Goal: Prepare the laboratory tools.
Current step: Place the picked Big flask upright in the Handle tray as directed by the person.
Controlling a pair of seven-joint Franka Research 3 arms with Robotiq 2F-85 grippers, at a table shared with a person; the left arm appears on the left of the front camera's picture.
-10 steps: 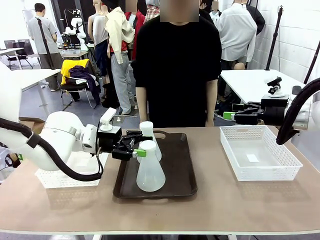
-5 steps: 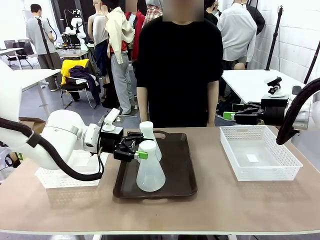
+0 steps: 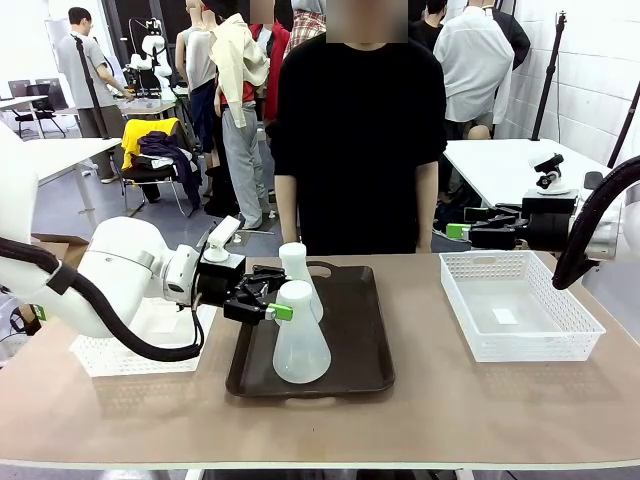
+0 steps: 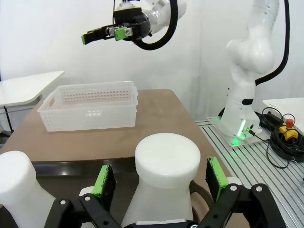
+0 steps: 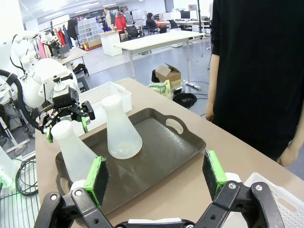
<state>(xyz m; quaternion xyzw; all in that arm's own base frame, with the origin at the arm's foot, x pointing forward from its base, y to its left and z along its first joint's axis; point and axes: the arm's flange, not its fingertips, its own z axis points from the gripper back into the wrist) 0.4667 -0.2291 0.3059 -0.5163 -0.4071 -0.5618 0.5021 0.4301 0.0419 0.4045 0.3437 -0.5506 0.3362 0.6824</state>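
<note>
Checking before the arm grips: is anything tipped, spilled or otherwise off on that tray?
Nothing stands out. Both flasks, near flask and far flask, stand upright on the brown tray; the open left gripper straddles the near neck.

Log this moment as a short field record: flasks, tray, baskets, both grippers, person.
near flask: upright on tray, neck between the open left gripper's pads, not yet clamped
far flask: upright on tray, free
tray: dark brown, table centre
baskets: left basket; right basket
right gripper: open, raised above the right basket, holding nothing
person: standing at far side
</note>
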